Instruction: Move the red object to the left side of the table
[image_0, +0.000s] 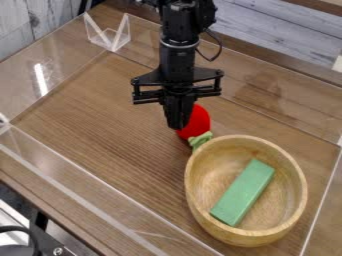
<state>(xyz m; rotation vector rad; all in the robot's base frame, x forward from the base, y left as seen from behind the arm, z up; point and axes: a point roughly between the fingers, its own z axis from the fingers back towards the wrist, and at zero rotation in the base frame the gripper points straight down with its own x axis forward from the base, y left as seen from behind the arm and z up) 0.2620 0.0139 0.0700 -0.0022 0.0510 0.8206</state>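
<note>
Red object (201, 122) rests on the table (94, 110), a little right of the middle in the single camera view. It is a small, rounded, bright red toy fruit. Its pale green leafy end points toward the near side, just beside the far-left rim of the bowl (191, 185); I cannot tell whether leaf and rim touch.

The gripper (183, 121) comes straight down from the black arm (183, 30) beside the fruit. Its dark fingers (178, 108) are drawn in close together and stand in front of the left part of the red object, with nothing between them. The fruit's right half bulges out past the fingers, and it sits low at the tabletop, not raised.

The bowl is round, of light wood, at the near right of the table. A flat green block (243, 192) lies slanted inside it.

The left half of the brown wood-grain top is bare wood. Clear acrylic walls (40, 70) edge the table, and a small clear folded piece (104, 32) stands at the far left.
</note>
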